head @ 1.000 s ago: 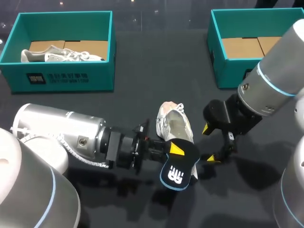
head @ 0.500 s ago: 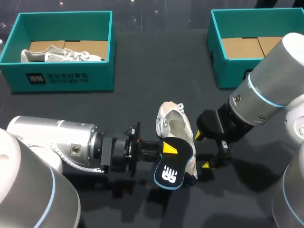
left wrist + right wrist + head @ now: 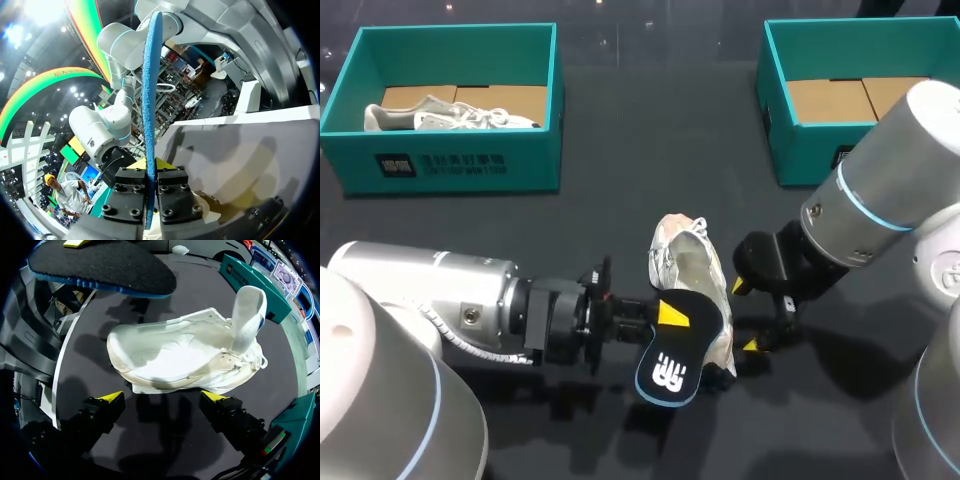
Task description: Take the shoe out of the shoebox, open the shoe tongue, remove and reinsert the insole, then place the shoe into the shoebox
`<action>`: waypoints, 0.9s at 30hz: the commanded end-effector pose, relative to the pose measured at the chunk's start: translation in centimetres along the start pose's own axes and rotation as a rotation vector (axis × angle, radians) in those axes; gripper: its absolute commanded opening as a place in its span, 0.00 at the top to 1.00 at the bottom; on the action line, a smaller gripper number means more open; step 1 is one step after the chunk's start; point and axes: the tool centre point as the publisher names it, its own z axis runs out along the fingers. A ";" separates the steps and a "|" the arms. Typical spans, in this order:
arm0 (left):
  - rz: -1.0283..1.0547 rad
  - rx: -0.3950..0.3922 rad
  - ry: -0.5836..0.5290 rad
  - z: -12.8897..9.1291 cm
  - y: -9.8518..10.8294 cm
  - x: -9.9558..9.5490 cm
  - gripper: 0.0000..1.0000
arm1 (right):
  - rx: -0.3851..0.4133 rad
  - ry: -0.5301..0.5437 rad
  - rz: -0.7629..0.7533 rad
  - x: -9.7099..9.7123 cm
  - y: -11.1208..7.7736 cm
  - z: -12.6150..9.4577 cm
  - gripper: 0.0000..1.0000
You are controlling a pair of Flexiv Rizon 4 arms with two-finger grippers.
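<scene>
Head view: shoe (image 3: 688,268) lies on the dark counter (image 3: 620,130), approx. midway btwn the two teal boxes and well apart from both. Its tongue (image 3: 247,315) is pulled up (right wrist view shows it standing clear of the opening). The insole (image 3: 678,352) is fully out, held just over one end of the shoe w/ the printed top side showing.

Left fingers (image 3: 670,313) are clamped tight on the insole's edge, one each side. Right fingers (image 3: 111,399) are spread wide w/ nothing in them, low beside the shoe, one tip toward each end.

Over the last sec. the left arm has drawn back a little, carrying the insole with it, and the right arm has closed in on the shoe's side. So removal looks done. Reinsertion comes next, probably w/ the right arm steadying the shoe, before it goes to the shoebox (image 3: 775,110).
</scene>
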 end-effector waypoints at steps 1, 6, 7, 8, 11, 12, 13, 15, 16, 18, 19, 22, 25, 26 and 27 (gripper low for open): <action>-0.004 -0.002 0.006 0.6 0.1 0.0 1.00 | -0.009 -0.004 0.003 -0.1 -0.3 0.4 0.00; -0.049 0.008 -0.016 1.4 0.0 0.1 1.00 | -0.009 0.007 -0.019 -0.3 -0.2 0.5 0.00; -0.057 0.007 -0.021 1.5 0.0 0.1 1.00 | -0.009 0.007 -0.019 -0.3 -0.2 0.5 0.00; -0.058 0.009 -0.018 1.5 -0.1 -0.1 1.00 | -0.009 0.007 -0.019 -0.3 -0.2 0.5 0.00; -0.058 0.009 -0.018 1.5 -0.1 -0.1 1.00 | -0.009 0.007 -0.019 -0.3 -0.2 0.5 0.00; -0.058 0.009 -0.018 1.5 -0.1 -0.1 1.00 | -0.009 0.007 -0.019 -0.3 -0.2 0.5 0.00; -0.058 0.009 -0.018 1.5 -0.1 -0.1 1.00 | -0.009 0.007 -0.019 -0.3 -0.2 0.5 0.00; -0.058 0.009 -0.018 1.5 -0.1 -0.1 1.00 | -0.009 0.007 -0.019 -0.3 -0.2 0.5 0.00; -0.069 -0.006 -0.015 1.9 0.2 0.0 1.00 | -0.009 0.007 -0.019 -0.3 -0.2 0.5 0.00; -0.112 0.000 -0.021 2.5 0.6 0.0 1.00 | -0.009 0.007 -0.019 -0.3 -0.2 0.5 0.00; -0.120 -0.007 -0.020 2.7 0.7 0.1 1.00 | -0.009 0.007 -0.019 -0.3 -0.2 0.5 0.00; -0.177 -0.038 -0.029 3.1 1.0 0.3 1.00 | -0.009 0.007 -0.019 -0.3 -0.2 0.5 0.00; -0.224 -0.056 -0.054 3.2 1.4 0.4 1.00 | -0.009 0.007 -0.019 -0.3 -0.2 0.5 0.00; -0.242 -0.058 -0.067 3.2 1.6 0.4 1.00 | -0.009 0.007 -0.019 -0.3 -0.2 0.5 0.00; -0.259 -0.061 -0.078 3.2 1.8 0.4 1.00 | -0.009 0.007 -0.019 -0.3 -0.2 0.5 0.00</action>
